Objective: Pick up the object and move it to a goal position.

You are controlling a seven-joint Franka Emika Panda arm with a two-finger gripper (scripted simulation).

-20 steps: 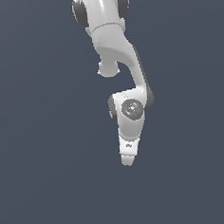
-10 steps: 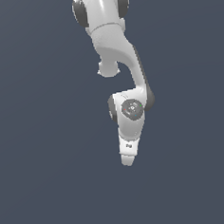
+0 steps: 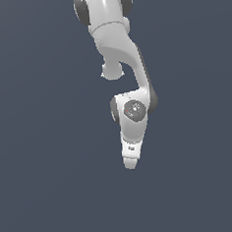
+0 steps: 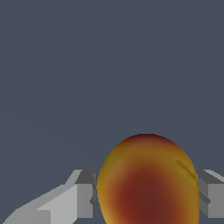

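In the wrist view the orange-yellow ball (image 4: 148,183), red in its middle, sits between the grey fingers (image 4: 65,203), and the jaws pinch it from both sides. In the exterior view the white arm (image 3: 124,73) hangs down toward six o'clock, its gripper (image 3: 131,162) hiding the ball.

**Item 1. Ground** (image 3: 45,192): a flat slate-grey field, even in tone. It fills the exterior view to every edge. It shows all round the arm (image 3: 113,44), widest at 9 o'clock and 3 o'clock and as a deep band at 6 o'clock. In the wrist view the same grey (image 4: 109,57) lies behind everything else. Whether it is floor or table cannot be told.

**Item 2. Ball** (image 4: 146,183): orange-yellow with a red patch, seen only in the wrist view against the ground. Whether it rests on the ground cannot be told.
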